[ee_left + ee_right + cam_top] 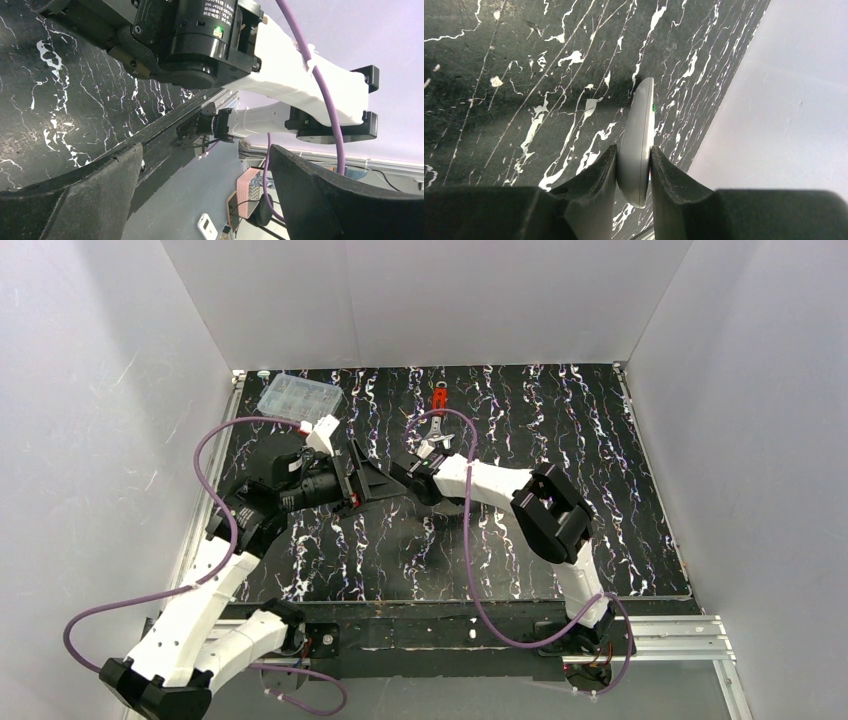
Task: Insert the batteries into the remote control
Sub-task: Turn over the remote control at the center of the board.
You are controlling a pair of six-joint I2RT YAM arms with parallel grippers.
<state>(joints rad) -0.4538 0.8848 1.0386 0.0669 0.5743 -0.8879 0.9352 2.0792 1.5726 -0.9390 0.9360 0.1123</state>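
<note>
Remote control (641,110): right gripper (633,150) is pinching it edge-on, jaws part-closed. Left gripper (205,155) is standing wide open, empty. Advice: steadying the pinch, presenting the battery recess.

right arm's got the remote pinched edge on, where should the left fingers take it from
Probably the free end of the remote control, which sticks out past the fingers of the right gripper. It is slim and pinched across its flat faces, so the open left gripper could come in from that far end and close on the long side edges.
</note>
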